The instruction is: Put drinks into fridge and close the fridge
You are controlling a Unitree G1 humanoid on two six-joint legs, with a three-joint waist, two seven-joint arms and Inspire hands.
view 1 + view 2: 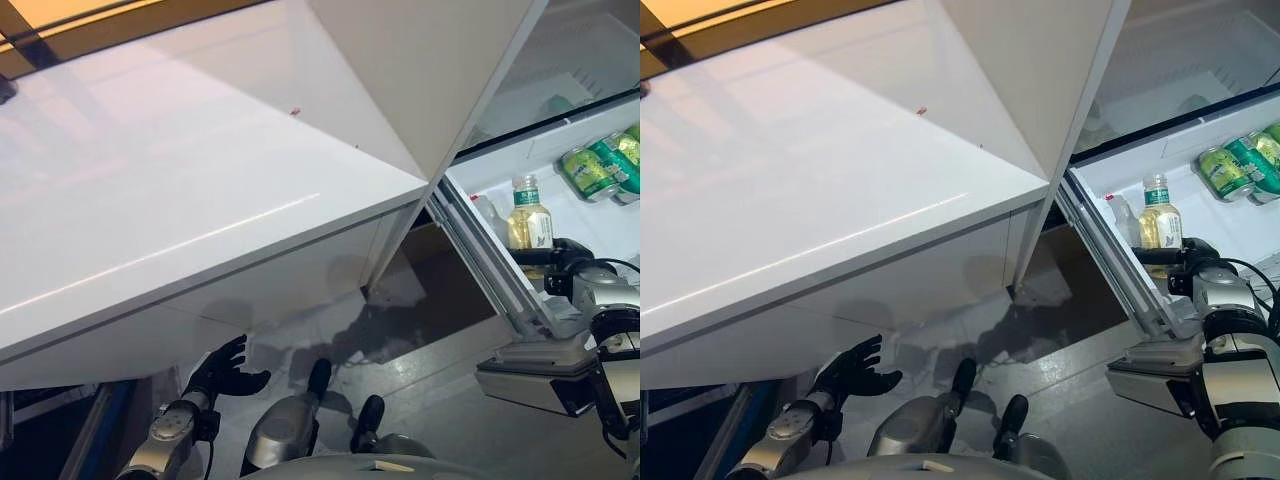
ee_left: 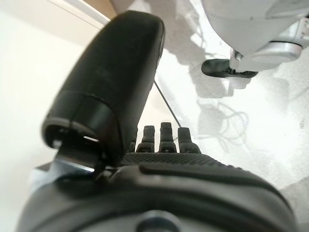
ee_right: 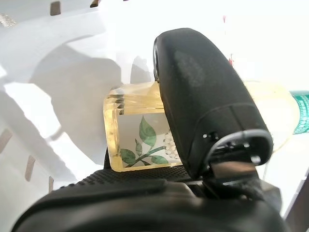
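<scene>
Two robot hands in play, and the right robot hand (image 3: 203, 111) has the goods: in its wrist view the thumb and fingers wrap round a clear plastic bottle of pale yellow drink with a green neck band and a leaf-printed label (image 1: 528, 217). In the left eye view that bottle stands upright at the right edge of the frame, inside the open white fridge (image 1: 600, 215), just above the dark fingers that clasp its lower body. Its base is hidden behind the hand, so whether it rests on the fridge's white floor, I cannot tell. Just beside it, toward the left, a smaller clear shape with a red tip shows against the fridge's inner wall. Further up and right, a cluster of green drink cans (image 1: 598, 168) lies on its side, well apart from the held bottle. A white countertop (image 1: 200, 220) sweeps across the left and middle of the frame.

Down at the lower left, the left robot hand (image 1: 222, 371) hangs low beneath the countertop's near edge, fingers spread and relaxed, holding nothing. Past its fingers its wrist view shows the pale speckled floor (image 2: 251, 125) and a grey-and-black part of the robot.
</scene>
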